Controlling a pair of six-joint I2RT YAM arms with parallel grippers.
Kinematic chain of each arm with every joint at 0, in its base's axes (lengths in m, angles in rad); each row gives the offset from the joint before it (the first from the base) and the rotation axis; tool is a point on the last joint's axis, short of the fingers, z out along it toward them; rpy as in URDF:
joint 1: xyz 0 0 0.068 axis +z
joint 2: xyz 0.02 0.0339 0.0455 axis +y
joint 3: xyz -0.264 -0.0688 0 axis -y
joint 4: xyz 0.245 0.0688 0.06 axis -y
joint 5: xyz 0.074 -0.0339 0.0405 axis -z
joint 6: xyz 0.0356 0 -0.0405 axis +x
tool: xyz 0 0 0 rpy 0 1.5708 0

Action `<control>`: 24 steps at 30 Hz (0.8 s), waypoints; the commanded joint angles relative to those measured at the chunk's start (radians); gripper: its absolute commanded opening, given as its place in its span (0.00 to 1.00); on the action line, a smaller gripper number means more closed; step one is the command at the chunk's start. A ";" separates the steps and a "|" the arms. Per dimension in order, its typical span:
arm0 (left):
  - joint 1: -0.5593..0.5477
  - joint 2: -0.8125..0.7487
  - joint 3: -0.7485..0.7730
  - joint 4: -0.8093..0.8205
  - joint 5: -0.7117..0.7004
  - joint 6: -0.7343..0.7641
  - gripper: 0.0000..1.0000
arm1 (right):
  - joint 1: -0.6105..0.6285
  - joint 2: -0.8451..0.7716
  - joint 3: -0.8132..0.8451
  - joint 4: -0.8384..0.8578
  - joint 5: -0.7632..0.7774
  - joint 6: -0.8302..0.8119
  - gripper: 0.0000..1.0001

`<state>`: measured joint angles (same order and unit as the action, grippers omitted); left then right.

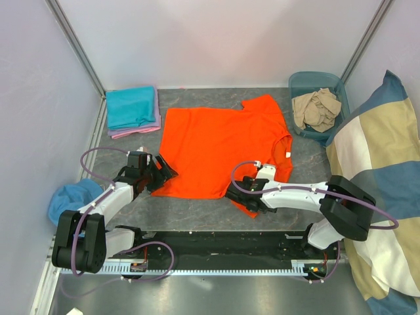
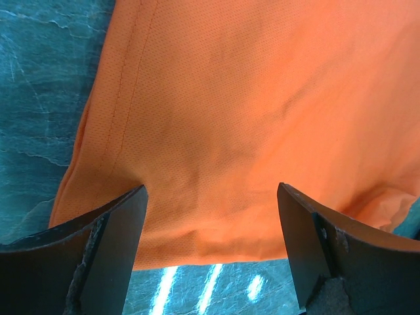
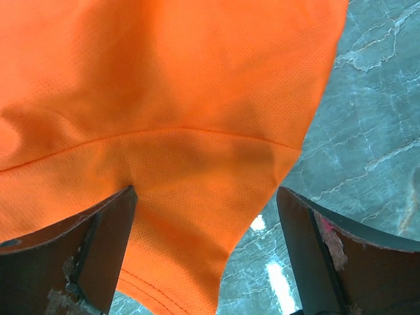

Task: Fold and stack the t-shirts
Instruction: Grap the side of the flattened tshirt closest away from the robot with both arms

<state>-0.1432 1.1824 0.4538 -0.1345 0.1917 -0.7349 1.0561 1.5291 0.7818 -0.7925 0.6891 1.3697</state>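
A bright orange t-shirt (image 1: 223, 147) lies spread flat in the middle of the table, its white neck label toward the right. My left gripper (image 1: 165, 172) is open at the shirt's near-left corner; in the left wrist view the hem (image 2: 216, 243) runs between the two fingers of the gripper (image 2: 211, 216), nothing pinched. My right gripper (image 1: 240, 197) is open over the near sleeve. In the right wrist view the sleeve (image 3: 197, 190) lies between the spread fingers of the gripper (image 3: 207, 223). Folded teal and pink-lilac t-shirts (image 1: 132, 110) are stacked at the back left. A beige t-shirt (image 1: 317, 109) sits crumpled in a bin.
The teal bin (image 1: 315, 80) stands at the back right corner. A large blue-and-beige cushion-like fabric (image 1: 387, 184) fills the right side. A crumpled blue cloth (image 1: 71, 197) lies at the left edge beside the left arm. White walls enclose the grey marbled table (image 1: 197, 210).
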 commanded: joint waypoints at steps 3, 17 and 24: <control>0.002 0.014 0.005 0.010 0.002 -0.001 0.88 | -0.018 -0.033 0.037 -0.121 -0.016 -0.040 0.98; 0.001 0.003 0.000 0.019 0.026 -0.003 0.88 | 0.260 0.044 0.192 -0.324 -0.052 0.180 0.98; 0.001 -0.012 -0.007 0.021 0.031 0.000 0.88 | 0.298 -0.023 0.088 -0.301 -0.076 0.321 0.98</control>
<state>-0.1432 1.1839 0.4530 -0.1253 0.1989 -0.7349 1.3472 1.5814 0.9287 -1.0603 0.6224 1.5604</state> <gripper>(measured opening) 0.880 0.979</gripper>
